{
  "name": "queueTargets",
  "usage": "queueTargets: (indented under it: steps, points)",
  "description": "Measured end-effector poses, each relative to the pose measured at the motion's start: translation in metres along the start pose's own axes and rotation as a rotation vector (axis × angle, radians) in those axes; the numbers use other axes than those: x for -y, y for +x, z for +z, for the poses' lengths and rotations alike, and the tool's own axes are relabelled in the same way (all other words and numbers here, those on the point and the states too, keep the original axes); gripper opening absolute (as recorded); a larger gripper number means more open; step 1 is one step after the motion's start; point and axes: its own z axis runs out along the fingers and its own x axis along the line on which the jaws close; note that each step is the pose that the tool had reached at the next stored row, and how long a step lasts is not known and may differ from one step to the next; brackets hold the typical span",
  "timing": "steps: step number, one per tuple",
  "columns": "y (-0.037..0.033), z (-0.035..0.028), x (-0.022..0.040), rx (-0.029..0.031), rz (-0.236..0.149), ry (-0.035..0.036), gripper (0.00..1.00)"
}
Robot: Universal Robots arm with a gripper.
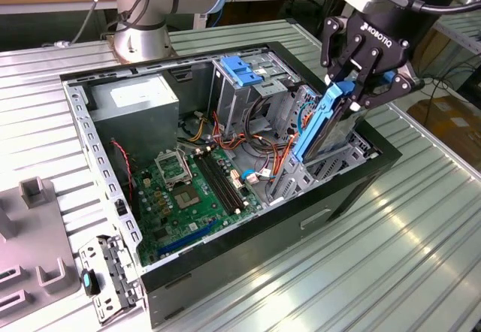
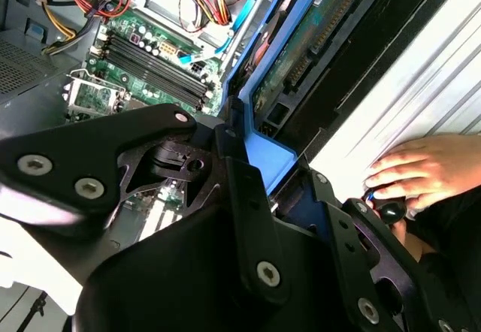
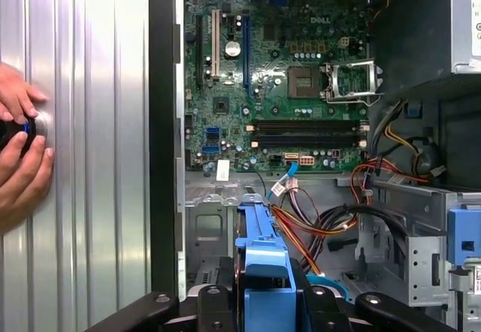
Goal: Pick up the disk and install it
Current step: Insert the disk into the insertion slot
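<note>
Disk (image 1: 319,122) and open computer case (image 1: 248,242) share a ribbed metal desk (image 1: 421,257). At the exterior view's left lies a grey fixture (image 1: 37,234), with a small metal bracket (image 1: 109,279) just beside it. Next comes the case, its side panel off. A grey power supply (image 1: 143,99) sits toward its left end, and the green motherboard (image 1: 188,197) lies flat on its floor. Behind the board, a tall metal cage carries a light-blue latch (image 1: 240,69). The arm's base (image 1: 143,24) stands on the desk behind the case.

Further right, red and orange cables (image 1: 282,155) run beside a grey drive bay (image 1: 289,182). The disk stands there steeply tilted, its lower end down at that bay and its upper end above the case rim. I cannot tell whether it is seated. The gripper (image 1: 353,92) is at the exterior view's right, and its fingers (image 2: 244,197) are clenched on the upper end of the disk's blue rail.

In the second wrist view the disk's green circuit board faces the camera. In the first wrist view a person's hand (image 3: 19,159) rests on the desk outside the case wall, around a small dark knob (image 3: 15,131).
</note>
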Motion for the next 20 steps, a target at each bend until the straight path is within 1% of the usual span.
queueTargets:
  steps: [8, 15, 16, 17, 19, 20]
  points:
    - [0.0002, 0.0090, 0.0001, 0.0000, 0.000, -0.0003, 0.37]
    - [0.0005, 0.0200, 0.0002, 0.0001, 0.000, -0.0006, 0.37]
    - [0.0006, 0.0226, 0.0002, 0.0001, 0.000, -0.0007, 0.37]
    - [0.0007, 0.0279, 0.0002, 0.0000, 0.000, -0.0007, 0.37]
    - [0.0009, 0.0360, 0.0003, 0.0000, 0.000, -0.0007, 0.37]
    - [0.0010, 0.0382, 0.0003, 0.0000, 0.000, -0.0008, 0.37]
